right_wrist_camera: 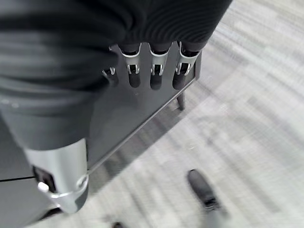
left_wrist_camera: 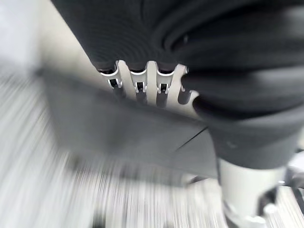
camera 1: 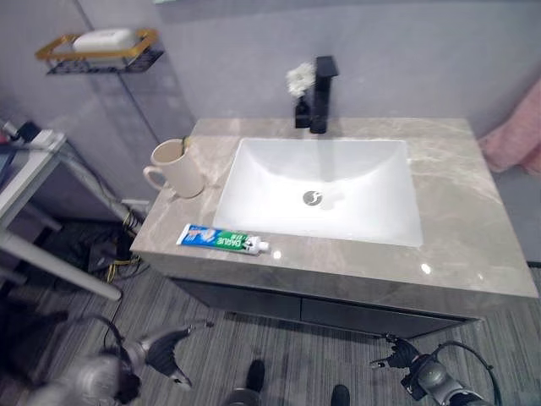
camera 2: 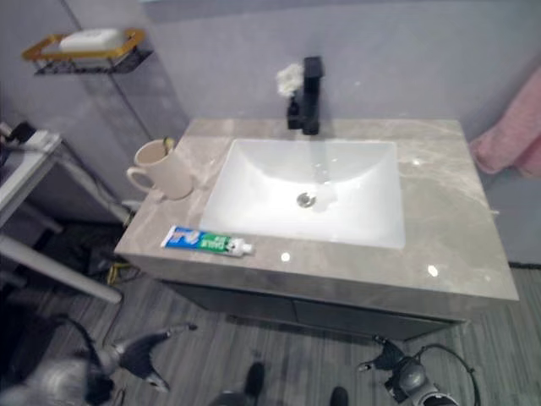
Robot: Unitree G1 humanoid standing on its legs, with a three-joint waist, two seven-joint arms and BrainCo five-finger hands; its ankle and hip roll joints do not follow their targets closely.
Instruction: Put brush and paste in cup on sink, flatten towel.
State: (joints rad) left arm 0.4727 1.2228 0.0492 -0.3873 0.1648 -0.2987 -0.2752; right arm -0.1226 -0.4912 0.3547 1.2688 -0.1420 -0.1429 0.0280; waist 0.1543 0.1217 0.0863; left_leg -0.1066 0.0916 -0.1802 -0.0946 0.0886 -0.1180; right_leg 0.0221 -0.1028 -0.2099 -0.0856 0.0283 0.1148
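We found the task barely begun. The toothpaste (camera 1: 224, 240) lay flat along the front edge of the bench (camera 1: 473, 245), near its left corner, not yet in the cup (camera 1: 178, 168), which stood upright at the left edge beside the sink (camera 1: 321, 193). Something green poked above the cup's rim, possibly the brush; we could not tell. A pink towel (camera 1: 514, 139) hung on the wall to the right of the bench, not flattened. Our left robot hand (camera 1: 165, 347) and right robot hand (right_wrist_camera: 152, 71) hung low before the bench, fingers relaxed and straight, holding nothing.
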